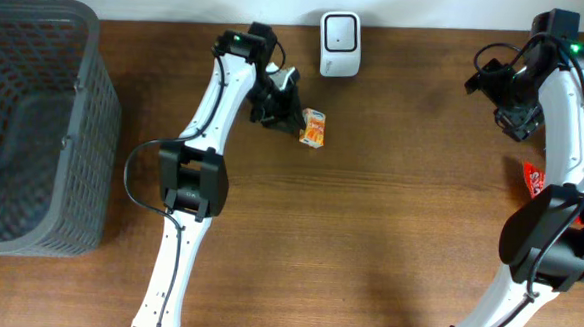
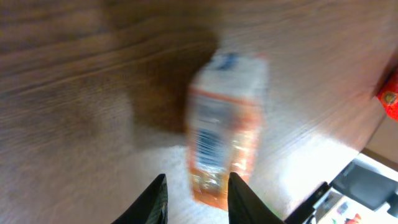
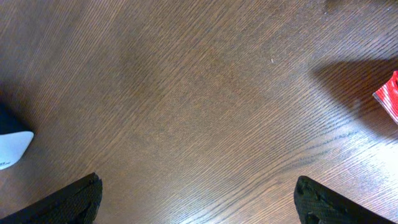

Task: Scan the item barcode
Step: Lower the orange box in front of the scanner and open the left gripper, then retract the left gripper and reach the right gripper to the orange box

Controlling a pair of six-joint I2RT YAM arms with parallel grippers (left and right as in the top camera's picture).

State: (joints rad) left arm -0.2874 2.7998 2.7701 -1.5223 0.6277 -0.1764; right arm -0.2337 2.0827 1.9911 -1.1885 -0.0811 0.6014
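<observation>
Here the small orange carton is just leaving the left tool's fingers above the table, near the white scanner; the left tool stands partly open at its near end and, as far as the blurred view shows, grips nothing. The right tool is wide open and empty, well apart. For a good step, I think the fingers should close on the two narrow sides, not across the face with the dark print, probably the barcode; then lift gently and turn that face toward the scanner.
</observation>
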